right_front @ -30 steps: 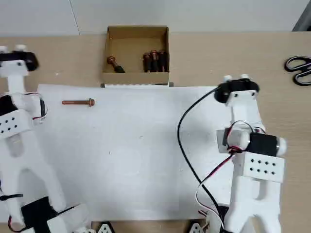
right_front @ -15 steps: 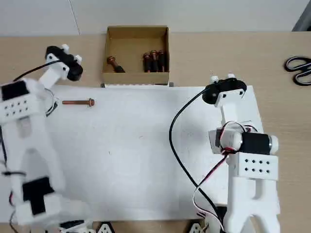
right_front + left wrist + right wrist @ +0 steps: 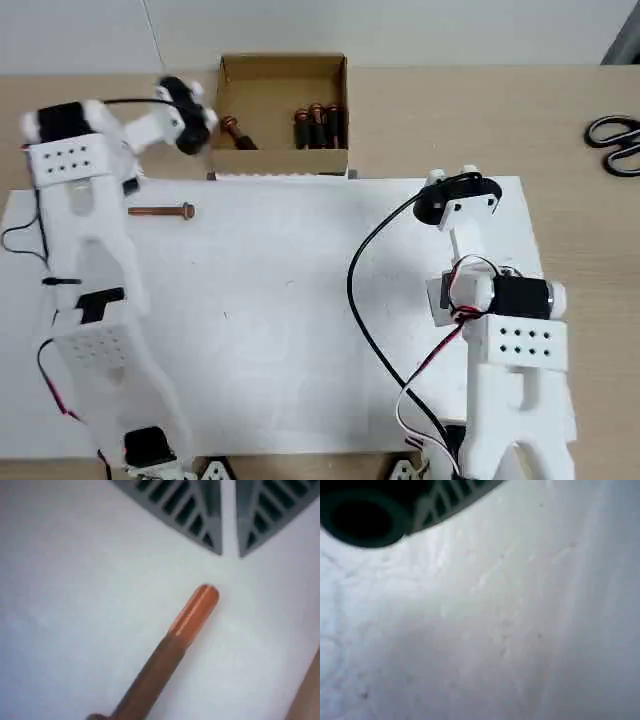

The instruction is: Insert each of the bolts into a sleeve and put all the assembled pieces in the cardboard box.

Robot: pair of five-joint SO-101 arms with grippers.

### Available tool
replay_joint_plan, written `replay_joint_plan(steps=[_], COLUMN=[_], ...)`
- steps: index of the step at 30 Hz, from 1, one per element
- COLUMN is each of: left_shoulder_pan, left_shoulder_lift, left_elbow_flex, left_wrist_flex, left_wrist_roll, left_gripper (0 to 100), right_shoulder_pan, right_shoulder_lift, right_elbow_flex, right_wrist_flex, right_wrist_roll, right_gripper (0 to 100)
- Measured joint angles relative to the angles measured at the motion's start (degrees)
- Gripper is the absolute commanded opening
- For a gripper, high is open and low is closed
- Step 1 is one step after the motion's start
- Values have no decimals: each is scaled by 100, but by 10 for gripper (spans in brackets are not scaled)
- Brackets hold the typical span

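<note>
The bolt lies flat on the white sheet, long axis across the table, shaft tip just beside the nearer left claw, barely parted, holding nothing

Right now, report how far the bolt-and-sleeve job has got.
Done: the cardboard box holds four pieces that look assembled, three side by side and one apart. In hand: the left gripper, open and holding nothing, hovers just off the shaft end of a bare bolt lying on the white sheet. Left: that bolt has to be given a sleeve and put in the box.
</note>
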Motion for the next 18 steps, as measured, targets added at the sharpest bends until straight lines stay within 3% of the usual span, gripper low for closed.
replay_joint_plan(steps=[18], left_shoulder_pan=[185], left_shoulder_lift=[1125], left_elbow_flex=[255], left_wrist_flex=[-9], left_wrist_roll=[-475], left_gripper=[65], right_shoulder_pan=[0], right_shoulder_lift=[0], right_elbow_flex=[70], right_wrist_flex=[0], right_wrist_roll=[0], right_gripper=[3])
